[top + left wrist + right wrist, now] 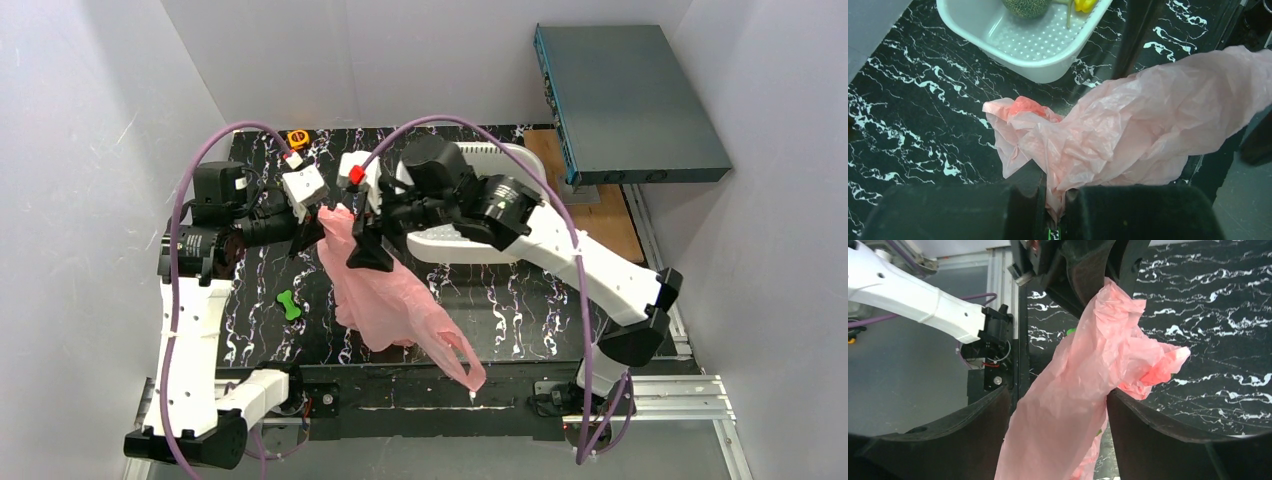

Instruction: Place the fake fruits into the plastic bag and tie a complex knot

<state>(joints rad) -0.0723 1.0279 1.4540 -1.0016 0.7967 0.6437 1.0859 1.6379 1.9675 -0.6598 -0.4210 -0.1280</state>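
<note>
**Left gripper** (pixel 1053 200): clamped hard on a bunched fold of the plastic bag (pixel 1128 125). The film is squeezed into the slit between the pads. From that pinch the bag fans out ahead and to the right of the fingers, crumpled, with no open mouth that I can see.

**Right gripper** (pixel 1059 392): jaws wide, one finger on each side of the bag's hanging body, gripping nothing. The film may brush the inner face of one finger; I cannot tell.

**Overhead view:** the two grippers sit close together. The bag drapes down and away from them, its tail trailing toward the near table edge.

**Beyond the left gripper's pinch:** a white basket (pixel 1038 50) holds the melon (pixel 1025 6) and the yellow fruit (pixel 1084 4). The avocado is not in sight from here. A green bone toy (pixel 289 304) lies on the table on the near side of the left gripper; it is not mine to move.

**Handling, my judgement:**
- **Bag:** almost weightless, limp and slick. It will not stand open by itself and would probably tear if yanked.
- **Where to grip the bag:** at the rim or handle loops, one hold per gripper and well apart, so the mouth spreads. A mid-body pinch like the present one only shuts it.
- **Melon:** round and the bulkiest piece. It needs fully open jaws across its middle, and its netted skin should give some friction.
- **Yellow fruit:** small and close to the basket wall, so approach from above.
</note>
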